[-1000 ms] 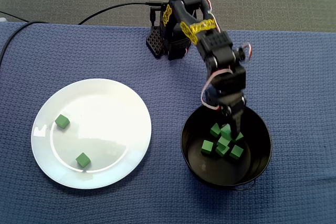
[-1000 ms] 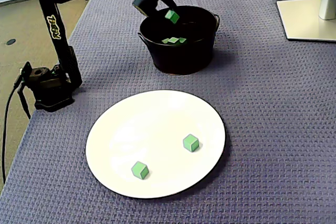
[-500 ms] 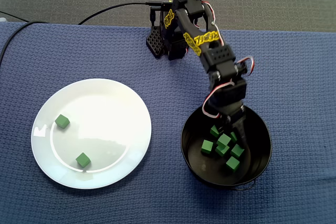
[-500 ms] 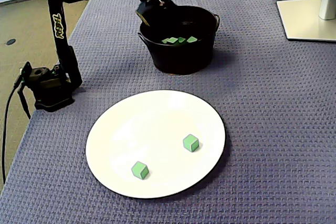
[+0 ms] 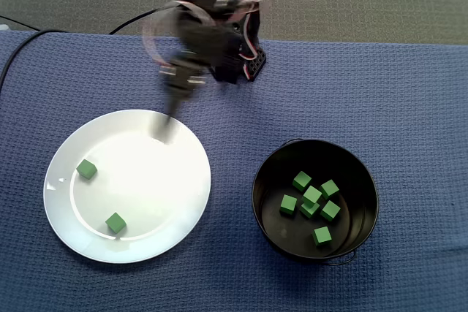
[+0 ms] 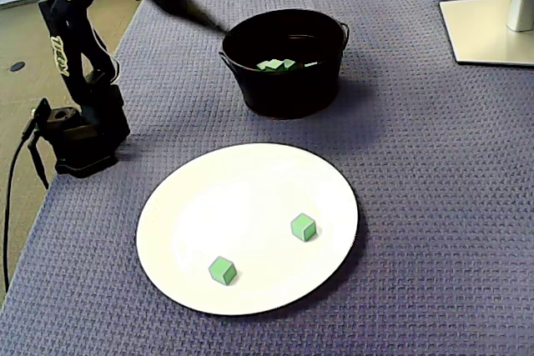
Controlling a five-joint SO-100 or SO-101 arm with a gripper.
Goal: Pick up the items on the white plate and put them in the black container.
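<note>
Two green cubes (image 5: 87, 169) (image 5: 115, 222) lie apart on the white plate (image 5: 146, 180); they show again in the other fixed view as cubes (image 6: 304, 227) (image 6: 222, 270) on the plate (image 6: 242, 189). The black container (image 5: 255, 193) (image 6: 284, 93) holds several green cubes (image 5: 311, 195) (image 6: 275, 64). My gripper (image 5: 161, 131) (image 6: 240, 6) is motion-blurred, between the container and the plate, its tip over the plate's far rim. Its two fingers show as spread streaks with nothing between them.
The arm's base (image 5: 234, 60) (image 6: 79, 135) is clamped at the edge of the blue cloth, with a black cable (image 5: 131, 20) running off it. A white stand foot (image 6: 488, 31) sits beyond the container. The cloth ends at the table edge beside the base.
A green cube was dropped into the container. The arm then lifted out and swung across toward the plate, empty.
</note>
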